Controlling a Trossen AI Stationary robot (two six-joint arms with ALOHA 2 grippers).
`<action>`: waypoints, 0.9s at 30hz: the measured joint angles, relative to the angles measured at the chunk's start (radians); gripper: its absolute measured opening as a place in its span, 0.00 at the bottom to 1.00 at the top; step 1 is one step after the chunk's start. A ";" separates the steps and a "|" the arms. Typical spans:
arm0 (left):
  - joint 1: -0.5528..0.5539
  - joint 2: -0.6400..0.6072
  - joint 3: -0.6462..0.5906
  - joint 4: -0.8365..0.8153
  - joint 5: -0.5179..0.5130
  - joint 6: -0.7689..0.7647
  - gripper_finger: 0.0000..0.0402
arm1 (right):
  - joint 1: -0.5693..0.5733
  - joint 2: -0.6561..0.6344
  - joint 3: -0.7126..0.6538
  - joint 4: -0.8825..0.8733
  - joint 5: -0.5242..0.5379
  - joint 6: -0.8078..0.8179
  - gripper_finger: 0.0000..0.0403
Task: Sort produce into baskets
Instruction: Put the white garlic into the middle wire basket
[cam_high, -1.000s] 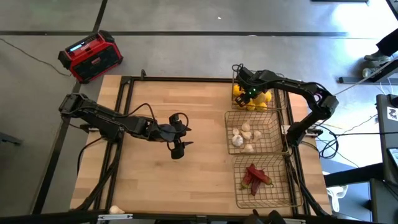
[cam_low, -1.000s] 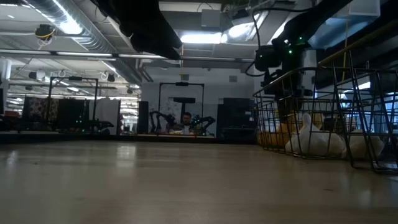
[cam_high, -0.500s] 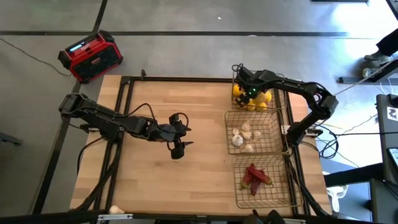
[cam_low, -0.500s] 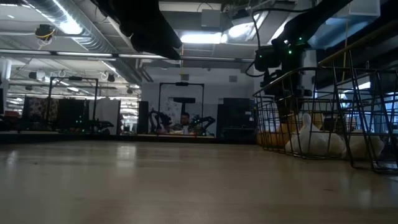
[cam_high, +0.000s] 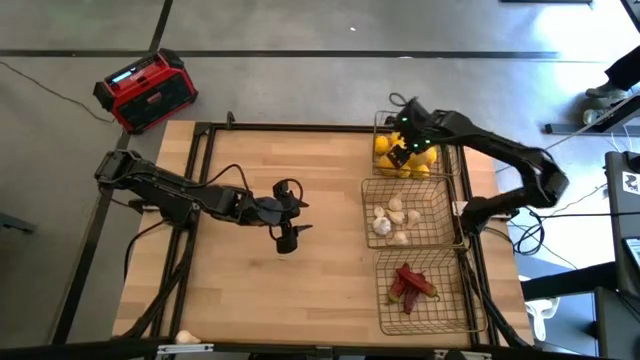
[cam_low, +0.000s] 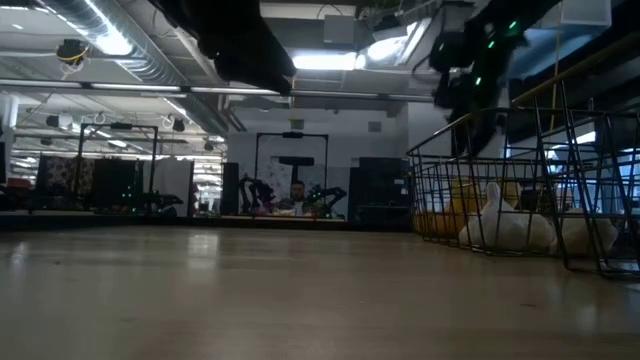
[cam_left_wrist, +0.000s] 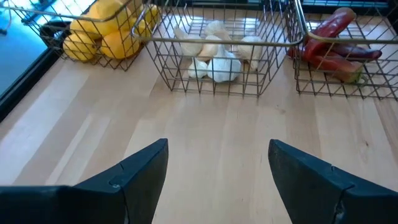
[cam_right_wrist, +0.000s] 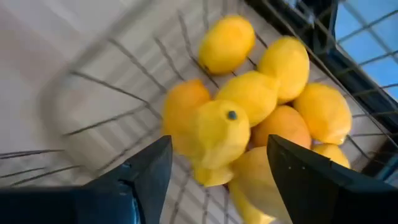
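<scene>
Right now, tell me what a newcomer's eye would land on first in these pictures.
The heap of bright yellow lemons in the far basket stands out most, with the open right gripper above it holding nothing. Next come the garlic bulbs in the middle basket and the red chili peppers in the near basket. The left gripper hangs open over the bare table.

We found the pale wooden tabletop (cam_high: 300, 280) evenly lit from overhead; the level view was dim, with glaring ceiling strip lights (cam_low: 325, 60); the wire-mesh basket rim (cam_right_wrist: 81, 106) was motion-blurred.
</scene>
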 joint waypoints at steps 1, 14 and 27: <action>0.002 0.000 0.000 0.005 0.000 0.007 0.68 | 0.002 -0.032 0.000 0.000 -0.020 0.001 0.64; -0.007 -0.065 0.097 -0.234 0.000 0.002 0.68 | 0.328 -0.360 0.000 0.149 -0.070 -0.023 0.64; -0.217 -0.111 0.187 -0.673 0.377 -0.470 0.68 | 0.545 -0.354 0.000 0.213 0.036 -0.103 0.64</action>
